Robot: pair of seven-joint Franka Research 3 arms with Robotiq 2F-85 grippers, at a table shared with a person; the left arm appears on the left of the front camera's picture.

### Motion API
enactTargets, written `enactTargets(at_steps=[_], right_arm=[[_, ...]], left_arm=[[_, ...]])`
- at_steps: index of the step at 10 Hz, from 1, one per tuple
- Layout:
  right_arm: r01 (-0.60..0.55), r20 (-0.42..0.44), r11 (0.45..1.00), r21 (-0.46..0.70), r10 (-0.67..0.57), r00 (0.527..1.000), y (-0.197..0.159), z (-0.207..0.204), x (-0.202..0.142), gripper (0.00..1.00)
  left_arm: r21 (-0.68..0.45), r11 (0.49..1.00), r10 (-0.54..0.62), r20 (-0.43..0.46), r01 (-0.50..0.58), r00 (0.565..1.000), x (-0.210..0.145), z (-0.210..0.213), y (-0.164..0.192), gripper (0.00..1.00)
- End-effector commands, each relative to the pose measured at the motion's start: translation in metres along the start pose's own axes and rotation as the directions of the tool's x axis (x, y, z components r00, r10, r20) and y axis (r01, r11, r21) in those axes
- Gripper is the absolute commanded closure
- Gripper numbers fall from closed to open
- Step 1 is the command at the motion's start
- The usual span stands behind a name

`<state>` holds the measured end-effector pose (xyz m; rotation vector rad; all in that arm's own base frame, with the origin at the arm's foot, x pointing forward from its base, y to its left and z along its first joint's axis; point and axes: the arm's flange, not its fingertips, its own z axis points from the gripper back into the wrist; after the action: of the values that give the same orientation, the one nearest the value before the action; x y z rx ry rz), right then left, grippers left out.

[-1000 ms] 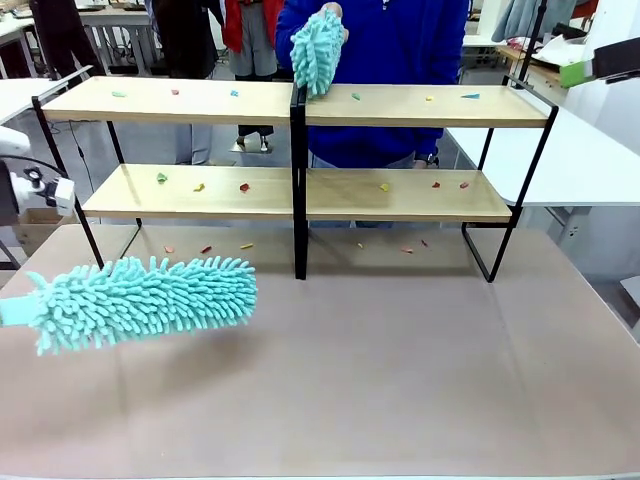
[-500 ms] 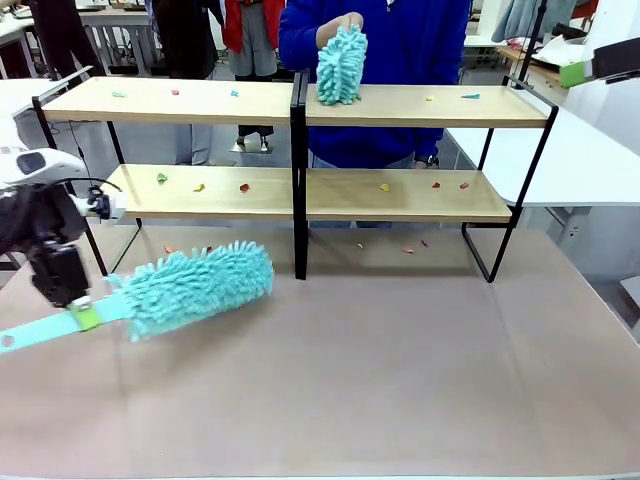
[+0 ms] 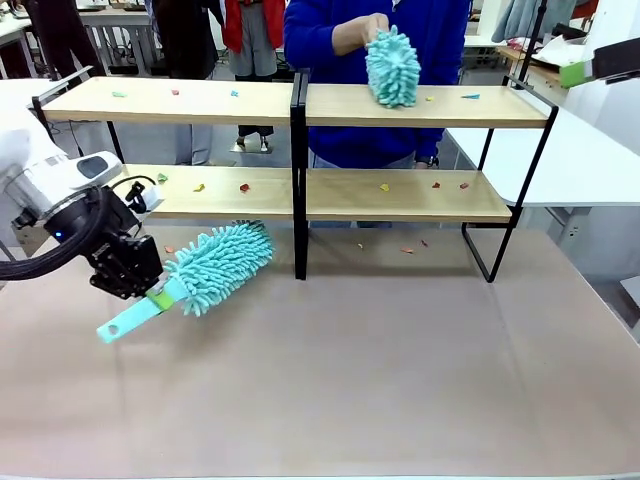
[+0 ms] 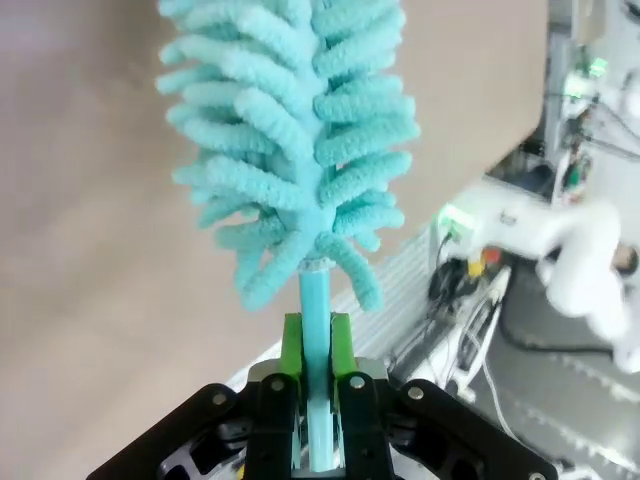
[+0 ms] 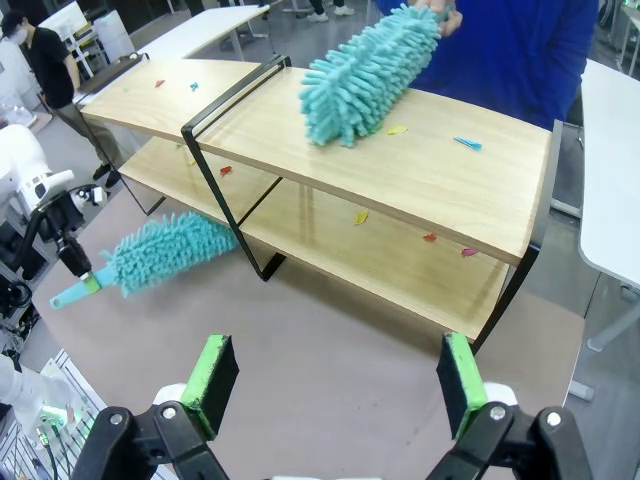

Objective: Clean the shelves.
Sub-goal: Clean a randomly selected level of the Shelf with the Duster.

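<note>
Jaws: left gripper (image 3: 160,297) clamps duster (image 3: 215,262) by its handle; right gripper (image 5: 340,385) wide apart, empty.
Coloured scraps (image 3: 243,187) dot both shelves (image 3: 200,101).

Saw smooth, light wood boards in a thin black metal frame on the shelves (image 3: 200,100). Noticed soft, fluffy cloth on the duster (image 3: 215,262), smooth plastic on its handle (image 3: 125,322). Found the tabletop (image 3: 400,370) matt.

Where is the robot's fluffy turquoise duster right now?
In the front view, on the left: the fluffy turquoise duster is pinched in the left arm's fingers, low over the grey-brown table before the wooden shelves' lower board.
</note>
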<state>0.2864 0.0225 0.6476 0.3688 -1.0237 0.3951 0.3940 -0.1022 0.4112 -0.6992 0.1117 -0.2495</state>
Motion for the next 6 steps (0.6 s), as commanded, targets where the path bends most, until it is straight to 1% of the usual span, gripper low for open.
enactTargets(at_steps=[1, 2, 4, 5, 6], right_arm=[[0.003, 0.002, 1.0, 0.003, -0.003, 1.0, -0.001, 0.001, 0.0, 0.0], [0.003, 0.002, 1.0, 0.003, -0.003, 1.0, -0.001, 0.001, 0.0, 0.0], [0.003, 0.002, 1.0, 0.003, -0.003, 1.0, -0.001, 0.001, 0.0, 0.0], [0.003, 0.002, 1.0, 0.003, -0.003, 1.0, -0.001, 0.001, 0.0, 0.0], [0.003, 0.002, 1.0, 0.003, -0.003, 1.0, -0.001, 0.001, 0.0, 0.0]], left_arm=[[-0.009, 0.996, -0.09, -0.007, 0.09, 0.996, 0.013, -0.009, -0.006, 0.88], [0.0, 1.0, 0.0, 0.0, 0.0, 1.0, 0.0, 0.0, 0.0, 0.88], [0.0, 1.0, 0.0, 0.0, 0.0, 1.0, 0.0, 0.0, 0.0, 0.88], [0.003, 1.0, -0.009, 0.011, 0.009, 1.0, 0.005, -0.004, -0.001, 0.88], [0.063, 0.998, -0.017, 0.043, 0.014, 0.999, 0.008, -0.016, -0.006, 0.88]])
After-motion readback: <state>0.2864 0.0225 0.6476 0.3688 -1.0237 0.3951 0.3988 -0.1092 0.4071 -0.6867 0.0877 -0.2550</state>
